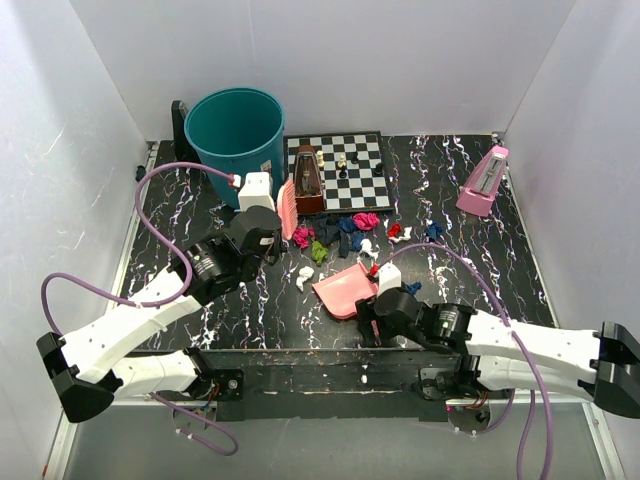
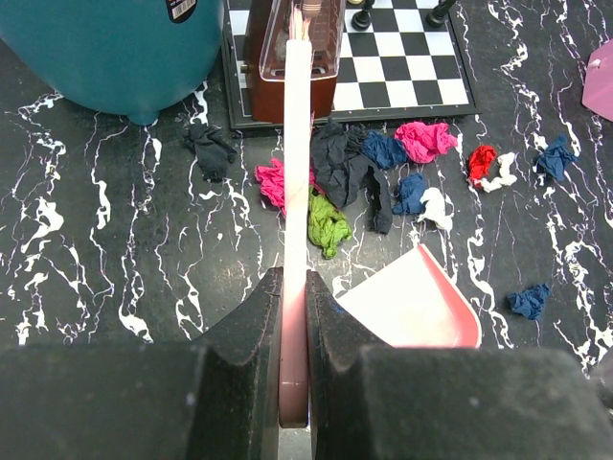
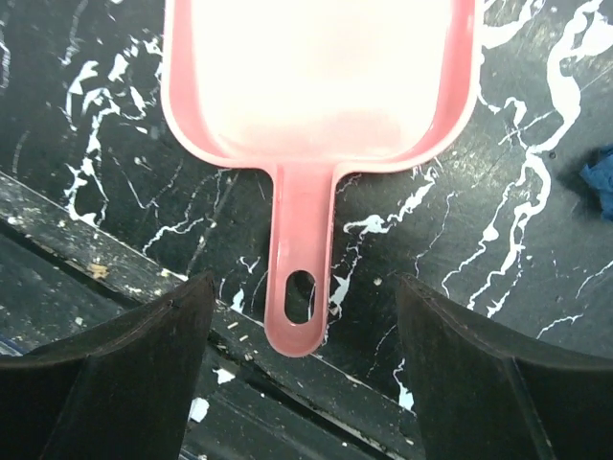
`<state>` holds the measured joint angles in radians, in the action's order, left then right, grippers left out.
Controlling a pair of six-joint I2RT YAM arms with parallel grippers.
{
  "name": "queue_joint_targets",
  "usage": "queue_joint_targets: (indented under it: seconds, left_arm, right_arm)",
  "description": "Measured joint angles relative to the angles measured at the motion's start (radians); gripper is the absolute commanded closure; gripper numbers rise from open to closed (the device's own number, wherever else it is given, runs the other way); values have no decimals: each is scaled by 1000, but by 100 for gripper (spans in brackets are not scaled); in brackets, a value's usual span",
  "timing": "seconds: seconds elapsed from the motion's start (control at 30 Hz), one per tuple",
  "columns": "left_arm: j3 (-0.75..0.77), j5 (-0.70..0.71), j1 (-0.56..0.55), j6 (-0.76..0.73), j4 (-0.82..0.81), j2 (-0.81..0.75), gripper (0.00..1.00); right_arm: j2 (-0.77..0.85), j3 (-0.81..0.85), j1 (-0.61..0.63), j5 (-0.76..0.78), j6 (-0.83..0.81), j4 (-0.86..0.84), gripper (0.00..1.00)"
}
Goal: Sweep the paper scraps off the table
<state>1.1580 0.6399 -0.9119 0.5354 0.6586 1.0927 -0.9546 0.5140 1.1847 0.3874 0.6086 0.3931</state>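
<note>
Step in hand: we judge the sweep itself not yet begun. Both tools are in place and the paper scraps (image 1: pixel 350 235) lie loose on the table (image 1: pixel 460 260).
Left pincer: the left pincer (image 2: pixel 294 287) is clamped tight on the pink brush (image 2: pixel 297 144), which points toward 12 o'clock over the heap in its wrist view.
Right pincer: the right pincer (image 3: pixel 305 287) stands wide open, one finger on each side of the dustpan (image 3: pixel 321 86) handle. It grips nothing.
Scraps: most are bunched at 12 o'clock of the dustpan, just short of the chessboard (image 1: pixel 350 170). In the top view one white wad lies at 9 o'clock of the pan and one blue wad at 3 o'clock.
Next move: we think the right pincer should close on the handle to steady the pan. The brush would then need to come down behind the heap and draw it toward 6 o'clock, clear of the chessboard.
Dustpan contents: nothing, its pink floor is bare.
Bin: the teal bin (image 1: pixel 235 130) stands at 10 o'clock of the heap, and we see no scraps inside it.
</note>
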Motion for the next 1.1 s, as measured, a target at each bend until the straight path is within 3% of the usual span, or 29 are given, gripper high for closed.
queue_joint_targets:
  seconds: [0.2,0.53,0.63,0.8,1.1]
  left_arm:
    - [3,-9,0,0,0,0,100]
    - [14,-32,0,1,-1,19,100]
    - [14,-35,0,1,0,21,100]
    - [14,-37,0,6,0,21,100]
    - [14,-38,0,8,0,21,100]
  right_arm:
    - [101,-83,22,64,-10,-119,21]
    - [19,-100,83,213,5,-218,25]
    - [-28,-105,97,217,16,-254,30]
    - [-89,-110,101,216,23,-288,51]
    - [-129,-111,106,217,36,-301,56]
